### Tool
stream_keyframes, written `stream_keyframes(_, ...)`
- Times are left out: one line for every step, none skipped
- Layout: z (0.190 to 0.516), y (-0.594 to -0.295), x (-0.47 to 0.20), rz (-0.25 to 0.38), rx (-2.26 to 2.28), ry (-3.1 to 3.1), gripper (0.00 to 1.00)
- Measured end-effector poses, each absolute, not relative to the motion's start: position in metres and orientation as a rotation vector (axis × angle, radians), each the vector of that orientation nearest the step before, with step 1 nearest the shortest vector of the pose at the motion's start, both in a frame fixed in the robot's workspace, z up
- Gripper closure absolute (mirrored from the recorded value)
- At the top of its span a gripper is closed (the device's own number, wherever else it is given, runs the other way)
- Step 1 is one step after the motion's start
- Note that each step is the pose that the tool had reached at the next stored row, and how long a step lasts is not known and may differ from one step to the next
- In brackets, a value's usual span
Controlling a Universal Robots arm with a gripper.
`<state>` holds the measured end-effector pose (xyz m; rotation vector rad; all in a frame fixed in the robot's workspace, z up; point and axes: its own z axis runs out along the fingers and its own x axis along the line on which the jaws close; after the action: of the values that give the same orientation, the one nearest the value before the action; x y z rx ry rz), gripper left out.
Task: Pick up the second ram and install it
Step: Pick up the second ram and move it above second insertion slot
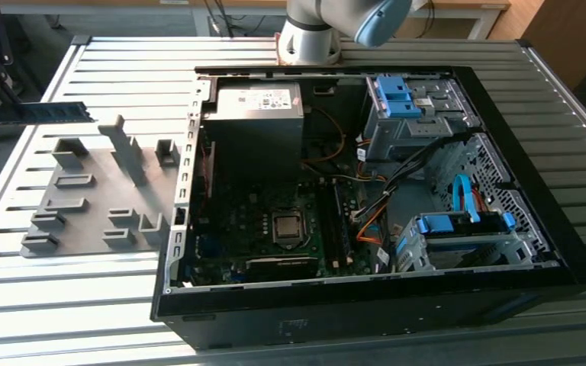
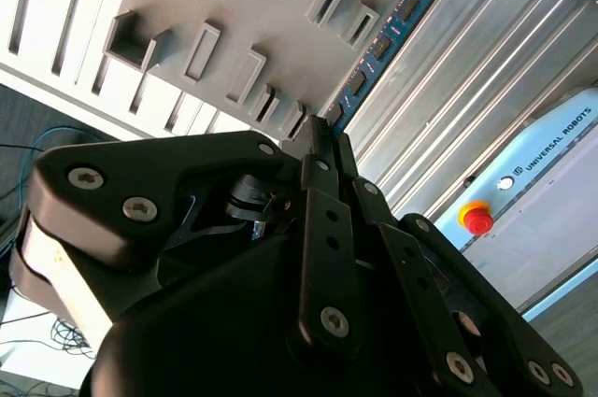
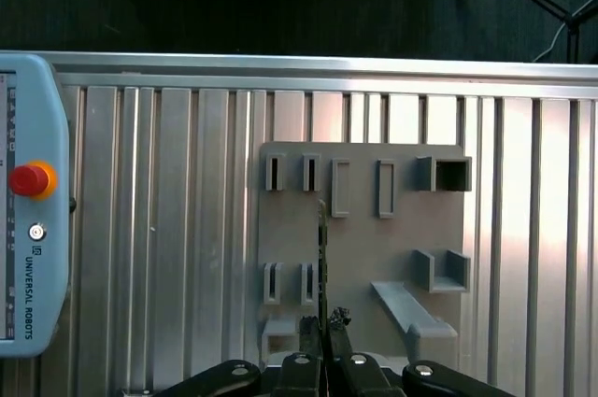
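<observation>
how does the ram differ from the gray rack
The second ram is a slim blue-green strip with chips; the gray rack is a broad slotted plate. The second ram is held in the pincer; the gray rack lies flat on the table. Both are outside the case.

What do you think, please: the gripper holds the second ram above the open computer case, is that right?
Not quite. The gripper does hold the second ram, but above the gray slotted rack, not the open computer case. The exterior view shows it beside the case, at that view's left.
</observation>
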<state>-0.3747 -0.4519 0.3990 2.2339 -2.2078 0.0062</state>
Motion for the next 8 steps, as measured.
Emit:
stream_keyframes(0.399,-0.4519,-0.3743,0.006,2.234,-2.208,0.86)
stream_keyframes(0.399,-0.4519,-0.3743,0.006,2.234,-2.208,0.86)
stream_keyframes(0.399,-0.4519,-0.3742,0.006,2.234,-2.208,0.86)
stream_keyframes(0.399,-0.452,-0.3741,0.006,2.234,-2.208,0.86)
stream_keyframes(0.399,-0.4519,-0.374,0.006,2.234,-2.208,0.86)
stream_keyframes(0.3992,-0.4519,-0.374,0.006,2.234,-2.208,0.86)
stream_keyframes(0.3999,-0.4519,-0.374,0.006,2.234,-2.208,0.86)
stream_keyframes(0.401,-0.4519,-0.3739,0.006,2.234,-2.208,0.86)
